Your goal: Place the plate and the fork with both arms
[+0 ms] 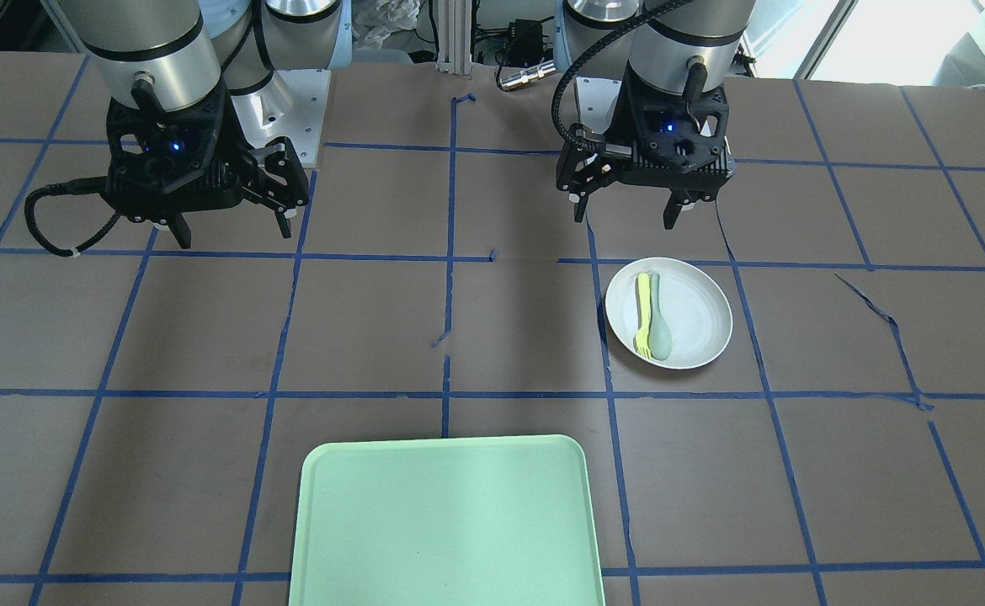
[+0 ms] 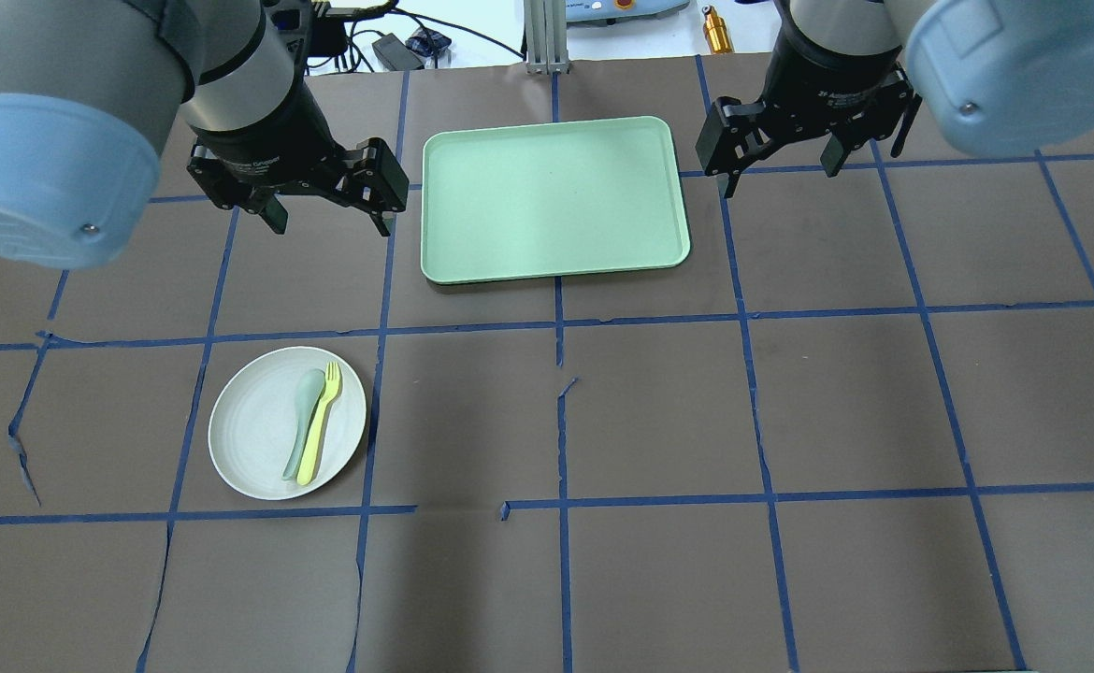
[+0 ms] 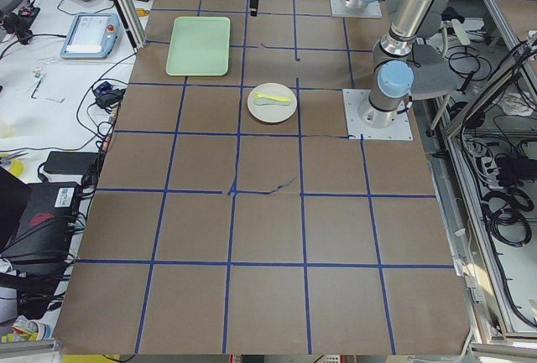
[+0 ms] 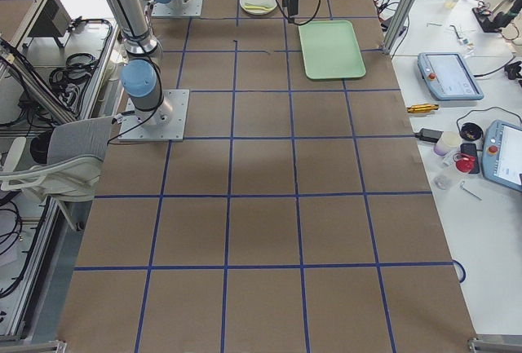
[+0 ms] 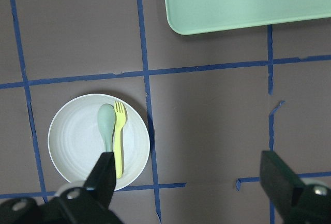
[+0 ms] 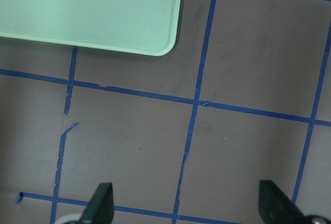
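The off-white plate [image 2: 252, 449] lies on the table on my left side. The yellow-green fork [image 2: 321, 421] lies on it beside a teal-grey spoon [image 2: 302, 421]. The plate [image 1: 699, 316] and fork [image 1: 643, 313] also show in the front view, and the plate [image 5: 72, 141] and fork [image 5: 119, 141] in the left wrist view. My left gripper [image 2: 330, 222] hangs open and empty above the table, beyond the plate and left of the tray. My right gripper [image 2: 779, 178] hangs open and empty to the right of the tray. Their fingers [image 5: 103, 177] [image 6: 101, 206] stand wide apart.
A rectangular mint-green tray [image 2: 556, 271] lies empty at the table's far middle, between the two grippers; it also shows in the front view [image 1: 450, 446]. Blue tape lines grid the brown table. Cables and devices lie beyond the far edge.
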Robot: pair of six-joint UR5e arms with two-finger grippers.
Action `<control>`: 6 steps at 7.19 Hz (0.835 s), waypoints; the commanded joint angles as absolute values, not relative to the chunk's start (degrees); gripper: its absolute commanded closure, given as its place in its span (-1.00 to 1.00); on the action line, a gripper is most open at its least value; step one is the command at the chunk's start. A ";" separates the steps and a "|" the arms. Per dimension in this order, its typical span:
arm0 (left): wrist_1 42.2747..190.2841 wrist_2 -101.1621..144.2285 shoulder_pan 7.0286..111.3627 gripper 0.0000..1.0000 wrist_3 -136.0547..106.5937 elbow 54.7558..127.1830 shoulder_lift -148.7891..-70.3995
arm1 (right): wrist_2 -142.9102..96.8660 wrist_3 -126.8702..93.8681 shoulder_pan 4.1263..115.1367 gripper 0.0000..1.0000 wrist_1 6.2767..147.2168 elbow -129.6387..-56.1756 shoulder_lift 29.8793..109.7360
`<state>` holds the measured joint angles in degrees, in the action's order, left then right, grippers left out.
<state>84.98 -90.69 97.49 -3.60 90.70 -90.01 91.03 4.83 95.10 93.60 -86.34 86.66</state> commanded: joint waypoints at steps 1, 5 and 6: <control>85.25 -90.70 97.30 -1.00 -3.60 90.79 -90.00 | 91.23 4.83 95.10 -1.00 93.69 -86.22 86.49; 85.34 -91.23 97.03 -1.00 -3.52 91.58 -89.91 | 91.23 4.83 95.10 -1.00 93.52 -85.61 86.48; 85.34 -90.88 97.03 -1.00 -3.60 91.67 -89.91 | 91.32 4.83 95.10 -1.00 93.52 -85.61 86.48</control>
<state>85.33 -91.18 97.10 -3.57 91.57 -89.93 91.27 4.83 95.10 93.53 -85.67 86.49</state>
